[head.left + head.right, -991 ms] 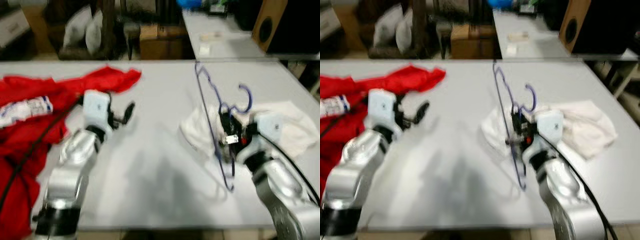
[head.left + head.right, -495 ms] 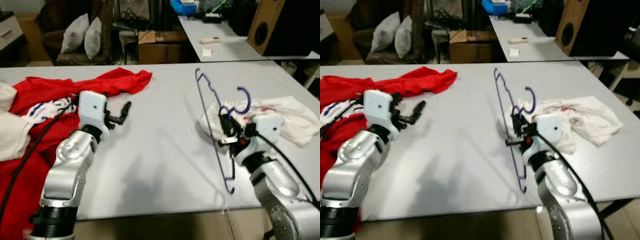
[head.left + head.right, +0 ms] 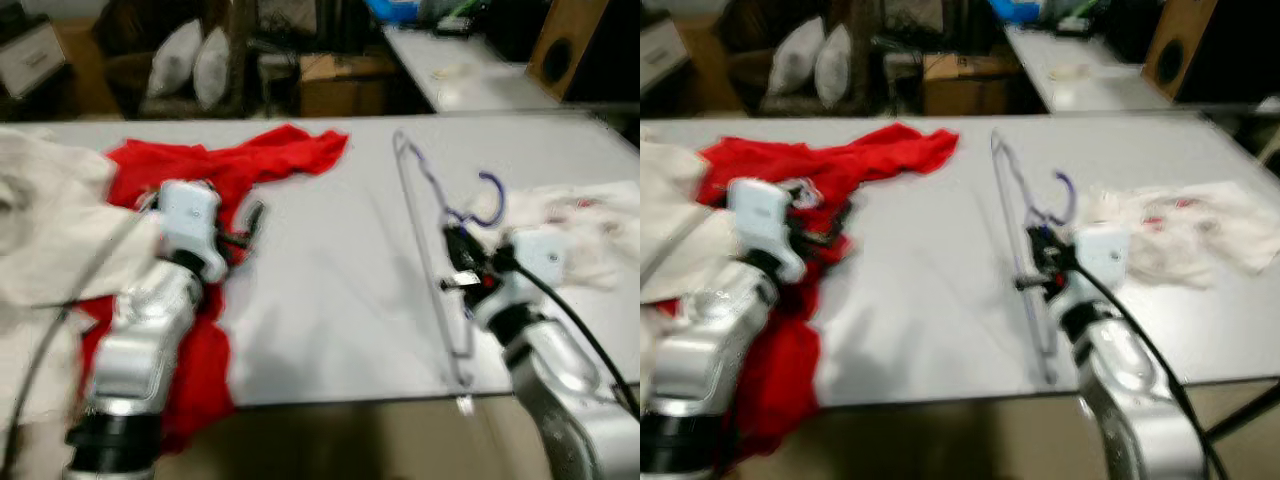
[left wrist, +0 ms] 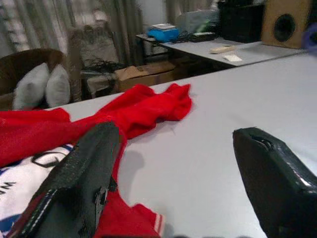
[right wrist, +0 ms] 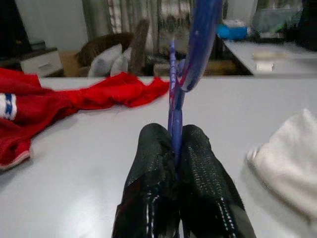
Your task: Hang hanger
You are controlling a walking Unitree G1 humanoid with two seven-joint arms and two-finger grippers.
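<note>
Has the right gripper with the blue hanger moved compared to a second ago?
Yes. The whole view has shifted, so the camera moved. The right gripper grips the blue hanger beside the white cloth.

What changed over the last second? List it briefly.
The right gripper carried the thin blue wire hanger off the crumpled white cloth, toward the robot's left; the head camera shifted too. Unchanged: right gripper shut on the hanger, left gripper open beside the red garment.
</note>
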